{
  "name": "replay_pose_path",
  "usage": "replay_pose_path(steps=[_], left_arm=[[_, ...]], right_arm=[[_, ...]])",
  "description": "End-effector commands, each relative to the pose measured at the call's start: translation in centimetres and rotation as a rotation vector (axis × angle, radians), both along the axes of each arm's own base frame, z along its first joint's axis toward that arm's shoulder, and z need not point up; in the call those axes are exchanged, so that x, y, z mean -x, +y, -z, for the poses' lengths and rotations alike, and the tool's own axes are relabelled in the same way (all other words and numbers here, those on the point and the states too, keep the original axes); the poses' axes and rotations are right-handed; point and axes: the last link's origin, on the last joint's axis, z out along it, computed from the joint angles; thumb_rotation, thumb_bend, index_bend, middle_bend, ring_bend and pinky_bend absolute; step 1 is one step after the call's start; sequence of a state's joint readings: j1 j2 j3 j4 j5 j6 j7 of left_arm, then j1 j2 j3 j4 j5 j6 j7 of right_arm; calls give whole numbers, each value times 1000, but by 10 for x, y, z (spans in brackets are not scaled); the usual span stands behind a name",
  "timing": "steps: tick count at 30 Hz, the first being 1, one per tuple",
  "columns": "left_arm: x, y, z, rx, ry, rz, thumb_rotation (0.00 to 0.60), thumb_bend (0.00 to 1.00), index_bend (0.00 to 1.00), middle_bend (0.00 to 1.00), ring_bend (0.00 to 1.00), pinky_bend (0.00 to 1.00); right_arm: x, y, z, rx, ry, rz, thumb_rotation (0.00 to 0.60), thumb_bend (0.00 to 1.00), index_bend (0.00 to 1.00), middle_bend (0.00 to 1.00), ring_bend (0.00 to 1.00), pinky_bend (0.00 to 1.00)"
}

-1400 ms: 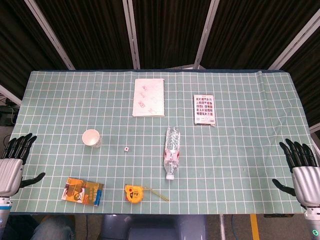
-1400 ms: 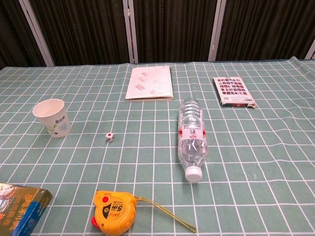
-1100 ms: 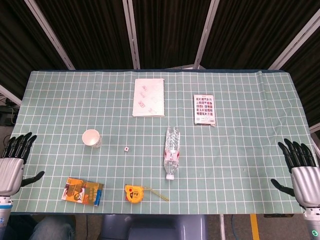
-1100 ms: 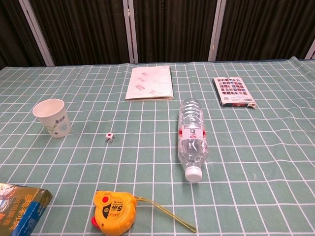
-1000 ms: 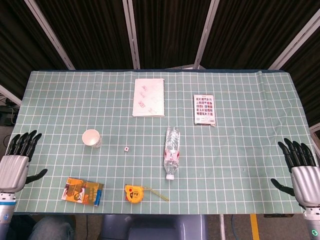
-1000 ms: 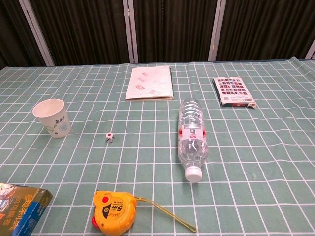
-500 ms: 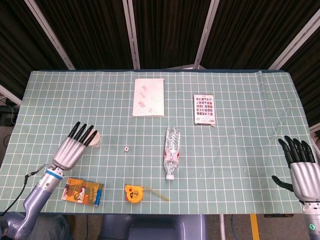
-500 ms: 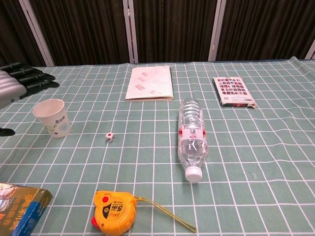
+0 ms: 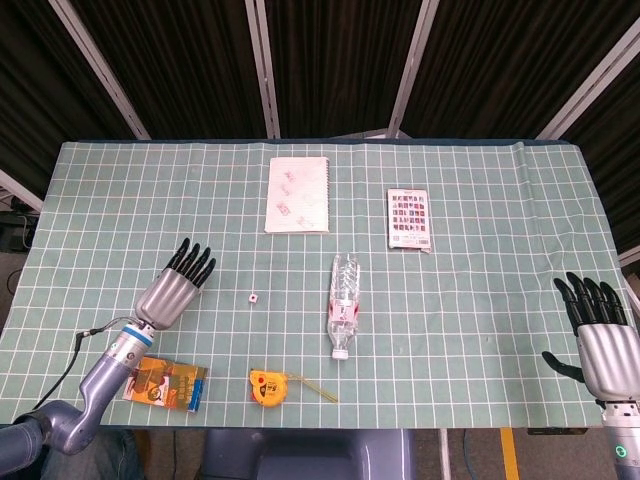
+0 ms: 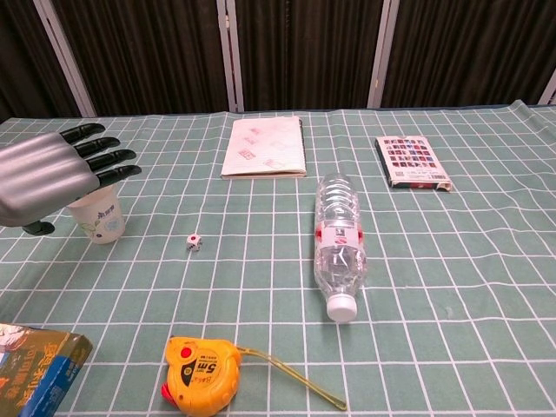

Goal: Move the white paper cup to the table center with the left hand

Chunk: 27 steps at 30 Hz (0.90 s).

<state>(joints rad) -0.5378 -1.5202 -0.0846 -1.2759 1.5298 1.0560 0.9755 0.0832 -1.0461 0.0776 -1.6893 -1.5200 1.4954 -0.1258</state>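
The white paper cup (image 10: 102, 221) stands upright on the left side of the table, with a small green print on its wall. My left hand (image 10: 54, 180) hovers right over its rim with fingers stretched out flat and holds nothing. In the head view the left hand (image 9: 176, 287) covers the cup completely. My right hand (image 9: 598, 337) stays open at the table's right edge, far from the cup, and shows only in the head view.
A small die (image 10: 194, 242) lies just right of the cup. A clear bottle (image 10: 340, 245) lies at mid-table. A yellow tape measure (image 10: 201, 373) and a snack box (image 10: 35, 369) sit near the front edge. A notebook (image 10: 264, 146) and a card pack (image 10: 412, 162) lie at the back.
My left hand has swung in from the table's left edge and now sits above the cup. The cup and the right hand have not moved.
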Motion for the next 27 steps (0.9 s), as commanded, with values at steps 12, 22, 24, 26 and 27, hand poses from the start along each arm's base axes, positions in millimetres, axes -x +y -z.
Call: replay_pose_path(steps=[12,22,24,26,27], left_arm=[[-5,6,28,-19,114,140,600,0,354,315,263,275],[1,12,16,-45,-37,97,600,0,463,419,368,385],[-1,15,2,-58,-175,48,600,0,463,419,369,385],[-2,19,-10,-57,-364,-33,600,0,463,418,368,385],[-1,22,-18,-44,-512,-103,600,0,463,417,367,385]], right_arm=[[2,0,-2,6,-4,6,600,0,0,0,0,0],[2,0,-1,0,-2,9,600,0,0,0,0,0],[3,0,-1,0,-2,11,600,0,0,0,0,0],[3,0,-1,-1,-3,12,600,0,0,0,0,0],[3,0,-1,-1,-3,12,600,0,0,0,0,0]])
